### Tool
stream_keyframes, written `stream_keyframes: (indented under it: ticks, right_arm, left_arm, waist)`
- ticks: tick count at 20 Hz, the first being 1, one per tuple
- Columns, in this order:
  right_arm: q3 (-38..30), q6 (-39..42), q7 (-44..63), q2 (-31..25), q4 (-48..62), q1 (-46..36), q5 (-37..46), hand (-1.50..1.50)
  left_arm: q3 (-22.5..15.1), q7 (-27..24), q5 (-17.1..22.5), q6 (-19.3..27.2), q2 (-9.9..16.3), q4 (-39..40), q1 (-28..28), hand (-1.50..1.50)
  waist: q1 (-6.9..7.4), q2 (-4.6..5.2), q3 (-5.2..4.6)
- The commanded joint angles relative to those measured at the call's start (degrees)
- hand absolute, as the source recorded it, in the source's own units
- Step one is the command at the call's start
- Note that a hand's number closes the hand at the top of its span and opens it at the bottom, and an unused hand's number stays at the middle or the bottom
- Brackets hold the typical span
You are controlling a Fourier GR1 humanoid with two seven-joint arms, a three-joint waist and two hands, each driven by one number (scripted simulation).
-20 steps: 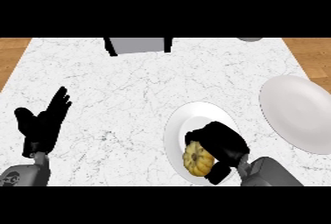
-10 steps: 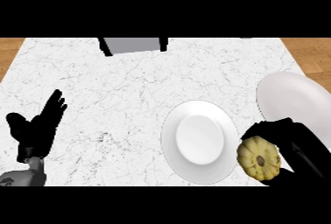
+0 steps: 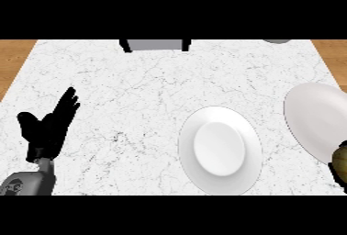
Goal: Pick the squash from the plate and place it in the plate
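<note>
the squash shows at the right edge – just beside the right plate, right of the middle plate. the left hand rests open, far left of the middle plate; the right hand is barely seen – its state i cannot tell.

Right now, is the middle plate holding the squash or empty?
Empty. The middle plate shows only bare white surface; the squash peeks in at the view's right edge, beside the right-hand plate.

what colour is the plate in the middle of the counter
Plain white, with no pattern; the plate shows in the head view.

The squash and far plate are cut by the right edge.
</note>
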Motion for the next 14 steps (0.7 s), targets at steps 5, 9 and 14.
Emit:
stream_keyframes:
  ticks: [5,9,14]
  right_arm:
    - [-7.3,4.3,-10.9,-2.9,29.6,-13.5,-1.0,1.5]
    - [-6.9,1.6,-19.6,-4.3,44.4,-19.2,4.8,1.5]
    - [-1.5,3.7,-20.9,-6.5,58.4,-28.1,11.8,1.5]
  left_arm:
    - [-0.9,0.5,-1.5,-0.9,-1.1,-1.5,-0.2,0.0]
    - [-0.7,-0.6,-2.8,-0.4,-2.4,4.8,-5.9,0.0]
    - [-1.3,-2.0,-2.9,-1.2,-2.8,1.8,-1.6,0.0]
  waist:
    - [2.38,0.31,-0.06]
    - [2.39,0.59,0.0]
    - [3.58,0.68,0.03]
